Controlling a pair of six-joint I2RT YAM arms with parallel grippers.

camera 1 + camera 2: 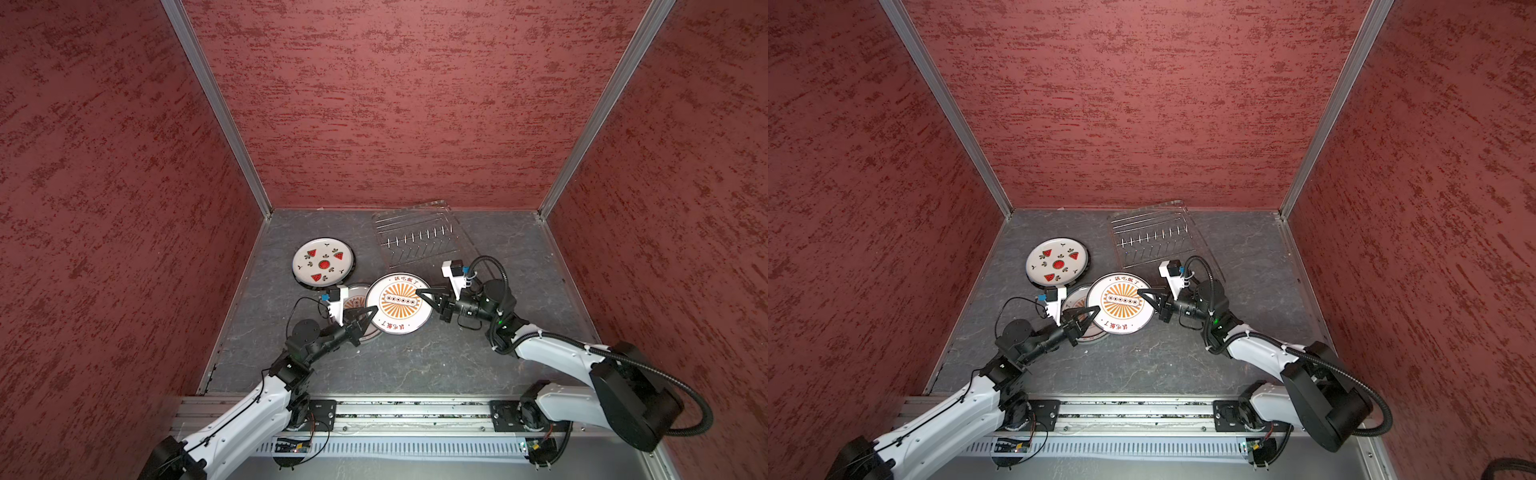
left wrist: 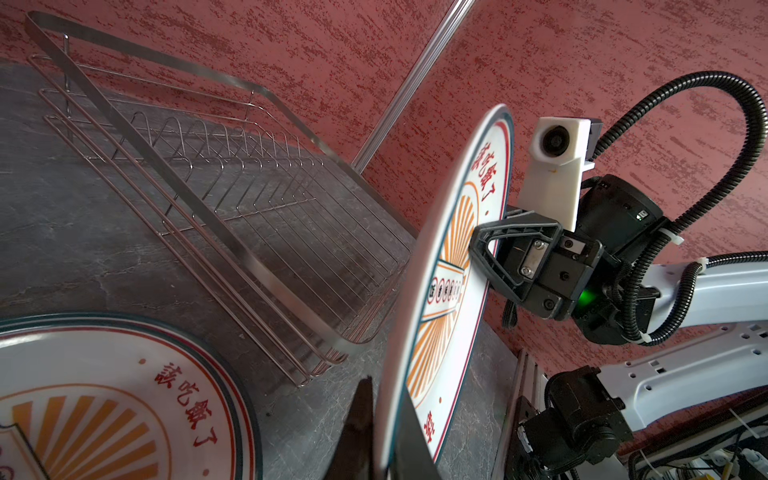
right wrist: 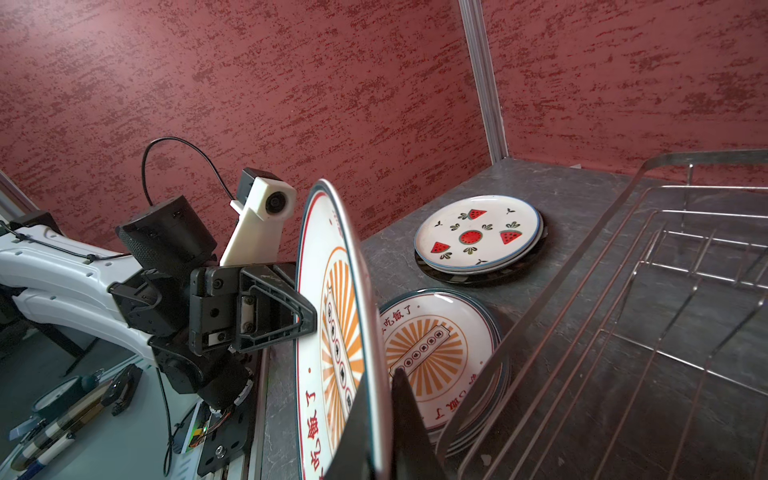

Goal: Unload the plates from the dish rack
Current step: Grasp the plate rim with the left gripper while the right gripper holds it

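A white plate with an orange sunburst (image 1: 399,307) (image 1: 1120,302) hangs nearly upright between both grippers, partly over a stack of like plates (image 1: 354,291) (image 3: 432,345) on the table. My left gripper (image 1: 373,310) (image 2: 388,440) is shut on its left rim. On the opposite rim my right gripper (image 1: 420,293) (image 3: 384,424) is shut too. Behind them the silver wire dish rack (image 1: 419,241) (image 2: 232,199) stands with bare prongs. A watermelon plate (image 1: 323,264) (image 3: 478,235) tops a second stack at the left.
Red textured walls close in the grey table (image 1: 519,257) on three sides. The rack sits against the back wall, right of centre. An aluminium rail (image 1: 407,409) carrying both arm bases runs along the front edge.
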